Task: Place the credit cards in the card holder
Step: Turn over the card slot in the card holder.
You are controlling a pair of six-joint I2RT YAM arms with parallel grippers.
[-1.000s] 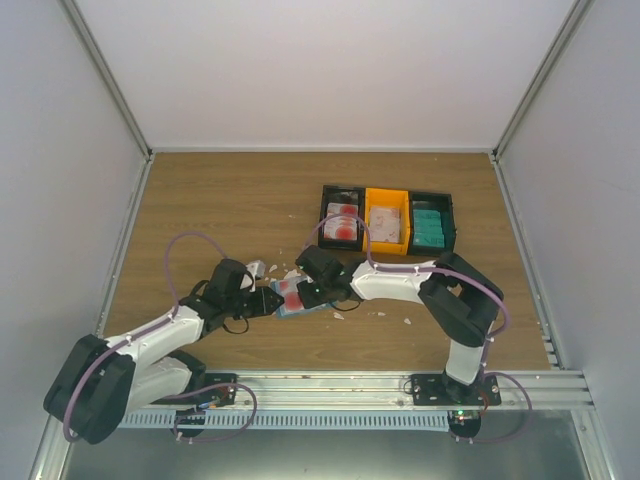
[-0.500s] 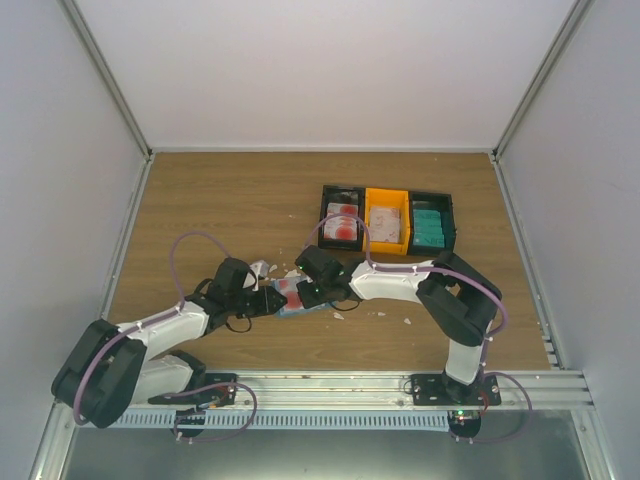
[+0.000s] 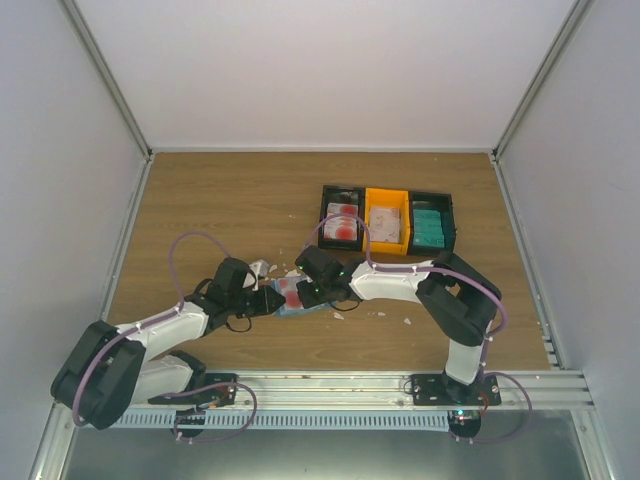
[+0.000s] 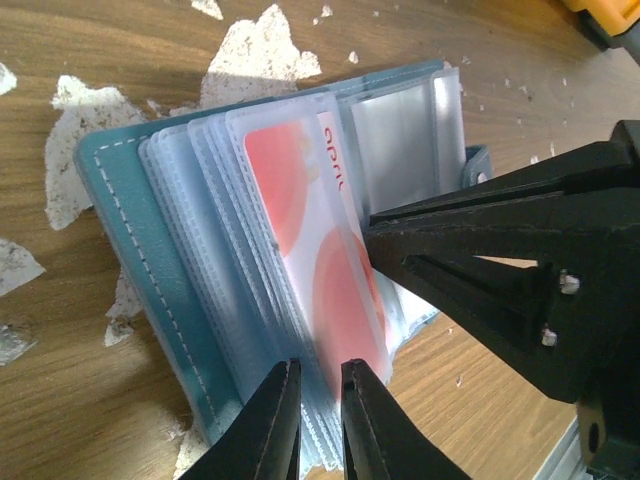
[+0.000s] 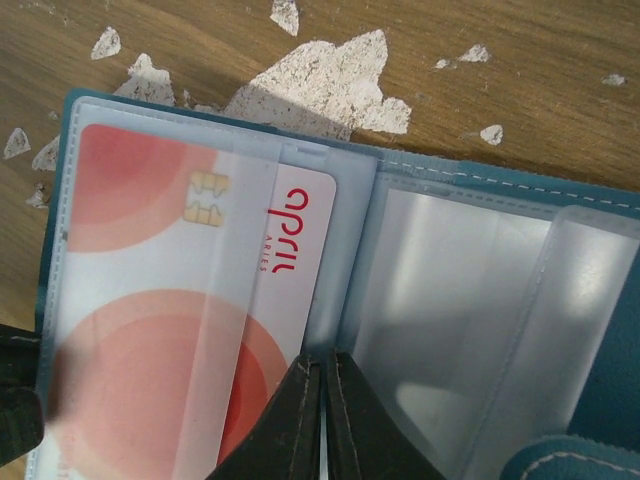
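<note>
Tips of the right pincer (image 5: 322,398) are pressed together with nothing visible between them. They rest at the long edge of a credit card (image 5: 170,290), white with red blotches, on the side nearest the fold. Shut tips make a blunt pusher, as I read it: the card sits mostly inside a clear pocket, with only a strip along that edge uncovered, so a nudge away from the fold should seat it. The left pincer (image 4: 318,420) is closed almost together on the edge of the stacked clear leaves of the card holder (image 4: 115,210), apparently to pin it so the push does not slide it across the counter (image 3: 220,200).

The card holder lies open and flat on the counter, left of the middle, between the two pincers and nearer and to the left of the three-part tray (image 3: 388,190), with white scraps (image 4: 262,48) around it. The card's long axis runs parallel with the holder's fold, chip at the end away from the left pincer, so it enters the pocket sideways, long edge first. From above the open holder seems spread roughly left to right, which would set the card's long side about near to far, though it is too small there to be sure
</note>
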